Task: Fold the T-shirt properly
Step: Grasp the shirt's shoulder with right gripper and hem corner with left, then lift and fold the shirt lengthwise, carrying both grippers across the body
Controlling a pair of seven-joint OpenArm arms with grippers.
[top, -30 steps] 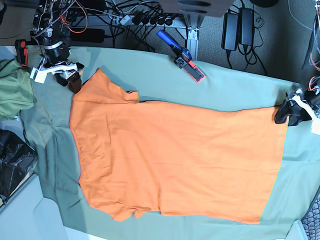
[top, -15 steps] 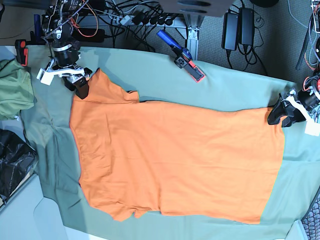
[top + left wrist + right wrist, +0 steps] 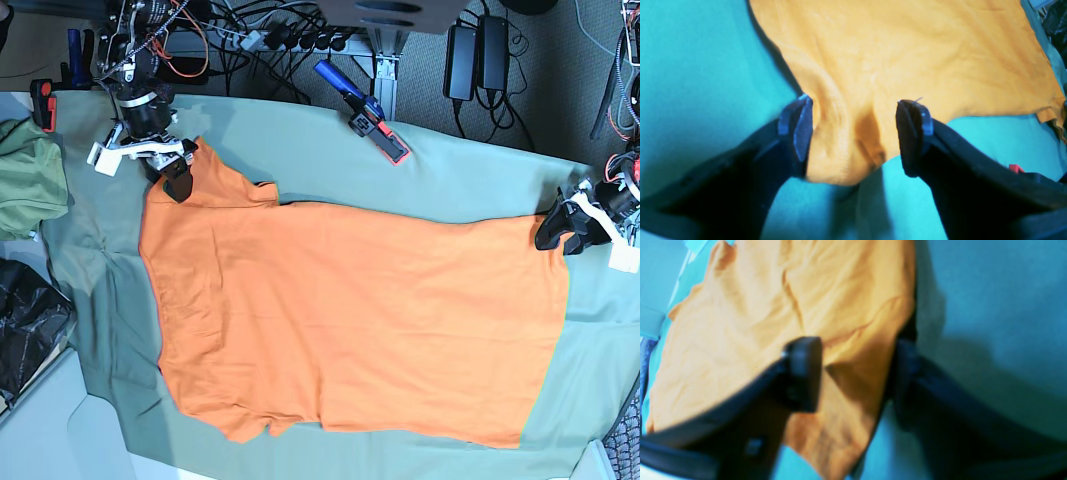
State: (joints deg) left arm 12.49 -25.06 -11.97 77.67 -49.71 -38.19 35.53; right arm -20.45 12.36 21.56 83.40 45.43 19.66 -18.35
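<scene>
The orange T-shirt lies flat on the grey-green table cloth, collar end to the left. My right gripper is at the upper sleeve on the left. In the right wrist view its jaws stand apart over the sleeve fabric, one finger on the cloth and one at its edge. My left gripper is at the hem's far corner on the right. In the left wrist view it is open, straddling a bunched corner of the T-shirt without pinching it.
An olive-green garment lies at the left edge, with a black bag below it. A blue and red tool rests on the cloth's far edge. Cables and power bricks lie beyond the table.
My right gripper has moved right onto the sleeve and its jaws have narrowed. My left gripper shifted slightly left onto the hem corner, then stayed still and open.
</scene>
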